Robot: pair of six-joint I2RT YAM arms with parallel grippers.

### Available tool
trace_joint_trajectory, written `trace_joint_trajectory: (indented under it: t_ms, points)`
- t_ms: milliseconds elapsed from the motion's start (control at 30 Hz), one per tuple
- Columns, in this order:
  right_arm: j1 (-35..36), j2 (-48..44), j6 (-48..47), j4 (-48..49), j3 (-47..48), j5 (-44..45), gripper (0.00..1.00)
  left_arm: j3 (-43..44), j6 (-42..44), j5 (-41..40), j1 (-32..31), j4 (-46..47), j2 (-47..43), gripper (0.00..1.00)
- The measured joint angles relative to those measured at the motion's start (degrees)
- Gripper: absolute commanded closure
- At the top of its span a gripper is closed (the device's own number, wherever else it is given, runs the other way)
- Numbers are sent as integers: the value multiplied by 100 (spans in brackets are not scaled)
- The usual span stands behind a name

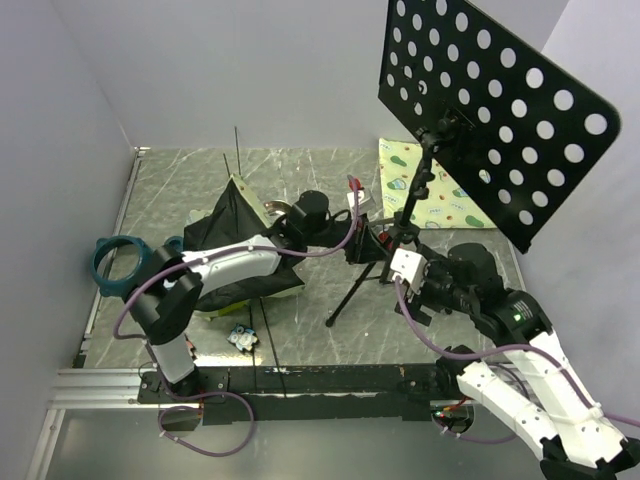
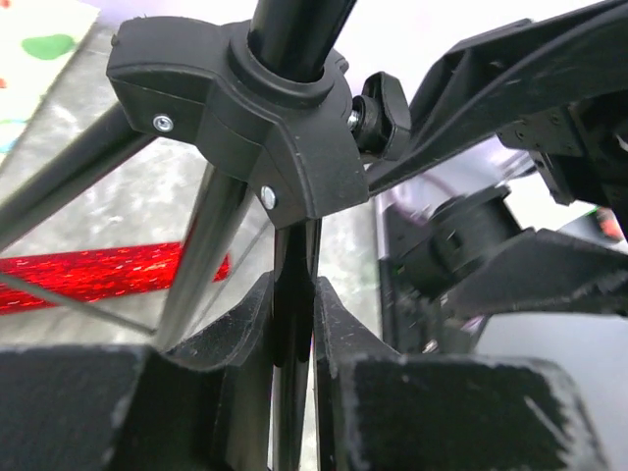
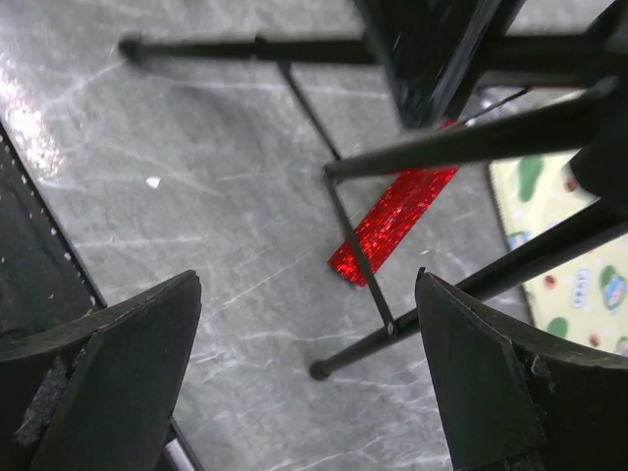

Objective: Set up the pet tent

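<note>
Robot lab cell, data-collection bench. Cues:
- Plain white walls (image 1: 250,70) box in the table (image 1: 300,335), beyond and to either side of the left gripper (image 1: 362,246) and right gripper (image 1: 408,268).
- The tabletop is a grey marble-look sheet, seen directly under the right gripper in its wrist view.
- An aluminium rail (image 1: 100,385) runs along the near edge, behind both grippers, with the arm bases on it.
- Purple cables (image 1: 420,335) run loose along both arms back from the grippers.
- A tripod stand (image 1: 413,195) sits between the two grippers, carrying a black perforated board (image 1: 490,140) above and beyond the right gripper.
</note>
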Motion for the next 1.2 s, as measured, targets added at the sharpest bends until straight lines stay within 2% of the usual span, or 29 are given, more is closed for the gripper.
trace_joint_trajectory:
  t_ms: [33, 100, 133, 167, 233, 300, 533, 700, 900, 1200]
  points:
    - [0, -28, 15, 24, 24, 0, 4, 2, -144, -13, -28, 120, 52, 94]
    - [0, -122, 66, 109, 66, 0, 4, 0, -494, -11, -66, 372, 151, 71]
    - [0, -157, 96, 133, 96, 4, 4, -9, -625, -9, -72, 461, 173, 54]
    - [0, -166, 120, 157, 157, 4, 5, -44, -815, -31, -74, 544, 184, 42]
    - [2, -149, 168, 210, 256, 11, 5, -195, -1088, -26, -52, 577, 114, 29]
    - [17, -94, 273, 284, 378, 46, 5, -479, -1200, -2, 17, 407, -111, 23]
    - [181, 442, 767, 575, 822, 396, 8, -1180, -938, 232, 691, -590, -1740, 20]
    - [675, 905, 922, 525, 1137, 623, 7, -1545, -505, 461, 1659, -1209, -2946, 20]
    - [1762, 1687, 605, 501, 1746, 763, 8, -1711, -28, 455, 2503, -2037, -3554, 21]
    - [2514, 2208, 407, 531, 1738, 1078, 7, -1987, 111, 352, 2667, -2562, -3950, 19]
